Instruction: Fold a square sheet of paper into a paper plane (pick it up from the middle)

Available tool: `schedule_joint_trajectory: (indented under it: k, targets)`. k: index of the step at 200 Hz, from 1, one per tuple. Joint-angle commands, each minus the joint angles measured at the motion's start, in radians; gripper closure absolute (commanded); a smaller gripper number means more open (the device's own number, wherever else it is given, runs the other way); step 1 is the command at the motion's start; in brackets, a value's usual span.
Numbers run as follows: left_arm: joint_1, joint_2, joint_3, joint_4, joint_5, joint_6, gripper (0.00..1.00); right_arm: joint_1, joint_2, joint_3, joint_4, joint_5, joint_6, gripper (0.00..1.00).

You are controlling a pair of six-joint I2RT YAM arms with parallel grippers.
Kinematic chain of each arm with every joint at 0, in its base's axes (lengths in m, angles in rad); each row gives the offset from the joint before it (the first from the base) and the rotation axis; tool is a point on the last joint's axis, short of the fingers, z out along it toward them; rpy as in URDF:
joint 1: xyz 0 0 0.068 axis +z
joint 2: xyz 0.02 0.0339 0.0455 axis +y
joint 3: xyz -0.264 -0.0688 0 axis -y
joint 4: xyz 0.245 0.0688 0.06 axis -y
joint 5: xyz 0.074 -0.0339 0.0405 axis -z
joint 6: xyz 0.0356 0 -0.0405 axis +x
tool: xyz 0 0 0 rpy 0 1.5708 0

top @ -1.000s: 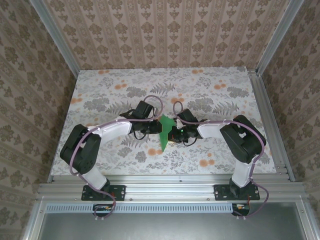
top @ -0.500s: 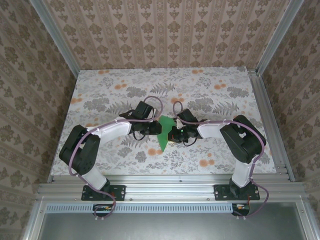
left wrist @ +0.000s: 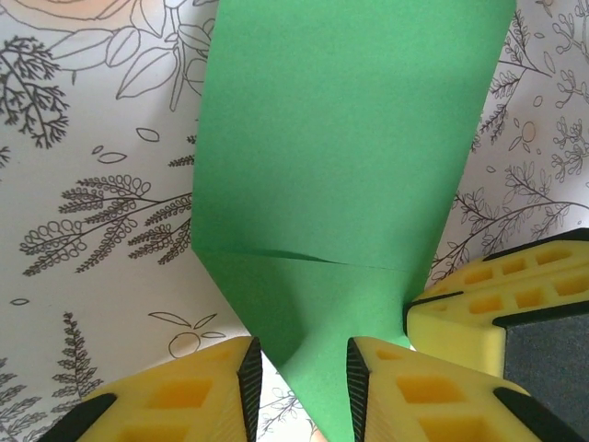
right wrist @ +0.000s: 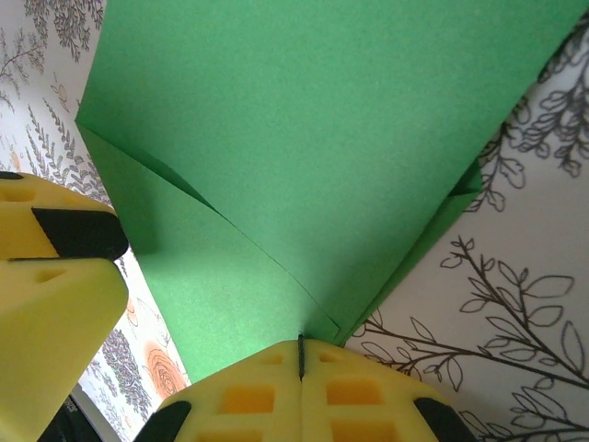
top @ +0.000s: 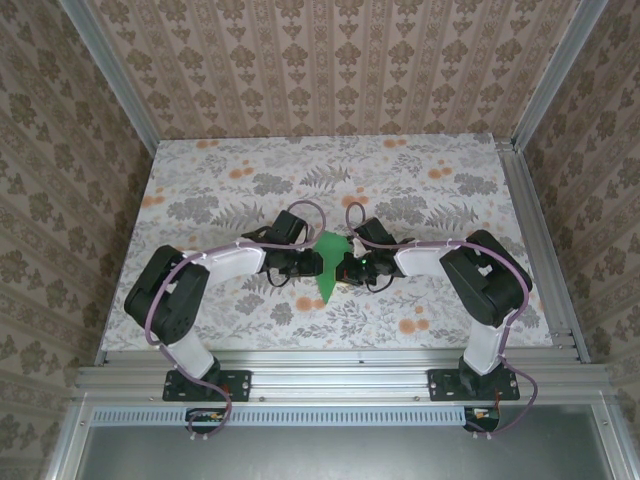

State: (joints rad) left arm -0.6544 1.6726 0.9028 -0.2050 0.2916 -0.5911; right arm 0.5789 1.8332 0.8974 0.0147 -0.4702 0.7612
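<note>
Left wrist | paper plane (left wrist: 340, 166) beneath parted left pincer (left wrist: 304, 378) | right pincer (right wrist: 301, 354) clamps it

We see the overhead view lit softly and evenly from above. The floral bench (top: 200, 190) is bright, without glare, and the arms cast only faint, short shadows close beneath them. That picture is sharp, though the walls lean outward toward the corners. In both wrist views the folded green paper (left wrist: 350, 138) looks saturated and slightly grainy, with a soft shadow darkening its lower flap. The yellow fingers (left wrist: 184, 405) of the left end effector (left wrist: 302, 368) are mildly blurred at the frame's bottom edge.
</note>
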Motion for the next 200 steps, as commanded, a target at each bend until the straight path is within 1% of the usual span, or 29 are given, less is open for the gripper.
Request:
schedule_joint_trajectory:
  k: [1,26,41,54,83,99,119,146,172,185,200]
  targets:
    - [0.001,0.012,-0.002,0.032,0.013,-0.020,0.67,0.001,0.019,-0.016,-0.069,0.048,-0.005,0.94]
    - [0.001,0.010,-0.005,0.002,-0.011,-0.007,0.67,0.001,0.018,-0.016,-0.069,0.048,-0.006,0.94]
    - [-0.001,-0.006,-0.005,-0.039,-0.056,0.010,0.66,0.001,0.019,-0.019,-0.070,0.048,-0.006,0.94]
    - [0.001,-0.021,-0.012,-0.046,-0.075,0.013,0.65,0.000,0.019,-0.019,-0.070,0.047,-0.005,0.94]
    - [-0.002,-0.005,-0.004,-0.040,-0.067,0.013,0.64,0.001,0.019,-0.016,-0.071,0.047,-0.006,0.94]
    - [-0.002,0.006,-0.011,0.005,-0.032,-0.001,0.65,0.001,0.020,-0.015,-0.071,0.047,-0.004,0.94]
    - [-0.002,0.020,-0.003,0.030,-0.007,-0.012,0.71,0.001,0.024,-0.015,-0.067,0.044,-0.003,0.94]
    - [-0.002,0.028,0.003,0.036,-0.002,-0.013,0.83,0.001,0.022,-0.014,-0.070,0.045,-0.003,0.94]
    - [-0.003,0.026,0.010,0.023,-0.003,-0.006,0.87,0.001,0.026,-0.012,-0.067,0.041,-0.003,0.94]
    - [-0.004,0.021,0.010,0.016,-0.002,-0.003,0.91,0.001,0.026,-0.013,-0.065,0.042,-0.003,0.94]
    - [-0.005,0.015,0.013,0.008,-0.002,0.000,0.91,0.001,0.026,-0.012,-0.064,0.042,-0.004,0.94]
